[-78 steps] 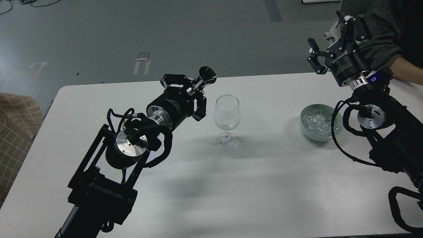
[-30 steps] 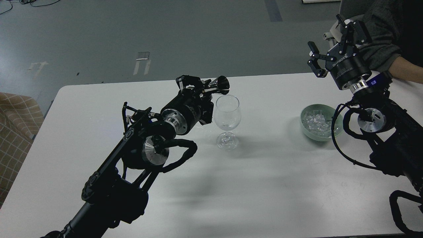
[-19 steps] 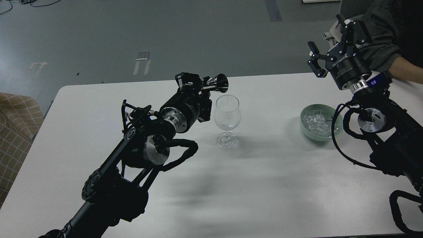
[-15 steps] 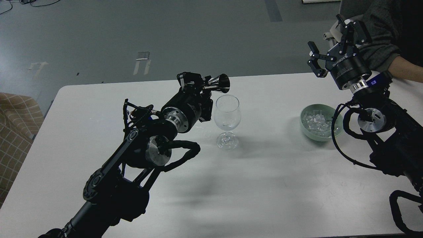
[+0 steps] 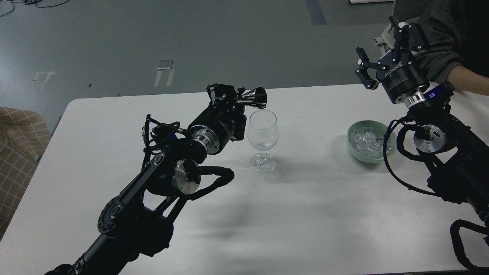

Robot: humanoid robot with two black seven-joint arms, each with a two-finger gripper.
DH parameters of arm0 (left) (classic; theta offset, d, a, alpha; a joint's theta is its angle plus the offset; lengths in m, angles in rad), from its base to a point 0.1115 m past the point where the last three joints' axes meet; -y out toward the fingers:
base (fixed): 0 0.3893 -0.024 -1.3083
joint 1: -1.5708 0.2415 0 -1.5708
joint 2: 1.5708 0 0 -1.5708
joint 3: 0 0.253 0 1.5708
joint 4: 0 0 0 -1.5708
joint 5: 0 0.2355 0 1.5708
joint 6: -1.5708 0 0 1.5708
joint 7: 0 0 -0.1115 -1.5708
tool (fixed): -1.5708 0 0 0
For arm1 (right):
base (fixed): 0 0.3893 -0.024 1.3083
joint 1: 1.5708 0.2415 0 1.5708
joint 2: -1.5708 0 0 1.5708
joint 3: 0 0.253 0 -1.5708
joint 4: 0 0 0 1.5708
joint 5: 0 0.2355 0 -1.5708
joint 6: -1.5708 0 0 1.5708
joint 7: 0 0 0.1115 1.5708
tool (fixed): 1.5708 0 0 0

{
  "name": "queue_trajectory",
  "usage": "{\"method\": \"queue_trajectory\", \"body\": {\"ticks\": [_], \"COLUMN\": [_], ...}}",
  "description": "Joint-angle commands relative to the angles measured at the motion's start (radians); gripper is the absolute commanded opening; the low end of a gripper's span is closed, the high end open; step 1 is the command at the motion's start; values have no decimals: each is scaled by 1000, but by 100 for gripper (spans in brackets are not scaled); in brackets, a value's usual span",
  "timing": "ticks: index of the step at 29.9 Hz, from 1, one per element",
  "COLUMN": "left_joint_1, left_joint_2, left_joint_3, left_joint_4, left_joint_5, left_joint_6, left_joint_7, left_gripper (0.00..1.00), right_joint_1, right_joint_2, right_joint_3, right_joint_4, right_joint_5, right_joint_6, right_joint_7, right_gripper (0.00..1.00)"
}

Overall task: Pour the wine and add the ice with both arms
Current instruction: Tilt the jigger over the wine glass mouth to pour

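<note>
A clear stemmed wine glass [image 5: 262, 131] stands upright mid-table. My left gripper [image 5: 228, 100] is shut on a small shiny metal measuring cup [image 5: 255, 98], tipped on its side with its mouth right over the glass's near-left rim. A little clear wine [image 5: 262, 145] lies at the bottom of the bowl of the glass. A pale green bowl [image 5: 353, 147] at the right holds several clear ice cubes [image 5: 366, 140]. My right gripper [image 5: 382, 47] is open and empty, raised above and behind the green bowl.
The white table [image 5: 290, 214] spans the view, its far edge just behind the glass. A person's arm in a dark sleeve [image 5: 439, 49] rests at the far right corner behind my right gripper. A checked cloth [image 5: 17, 141] lies off the table's left edge.
My left arm has moved right and tipped the metal cup further onto its side, bringing the mouth just above the glass rim. The right arm has barely moved.
</note>
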Motion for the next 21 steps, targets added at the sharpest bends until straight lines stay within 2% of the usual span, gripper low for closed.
{"method": "queue_trajectory", "body": {"ticks": [1,21], "left_joint_1": [0,6], "left_joint_2": [0,0], "left_joint_3": [0,8], "left_joint_4": [0,0], "left_joint_5": [17,106], "left_joint_6": [-2,-19], "left_joint_7": [-2,-19], "left_gripper": [0,0], "right_joint_1": [-1,-1], "right_joint_2": [0,2], "right_joint_3": [-1,-1], "right_joint_4": [0,1], "right_joint_5": [0,0], "right_joint_6": [0,0], "right_joint_7": [0,0], "right_gripper": [100,100]}}
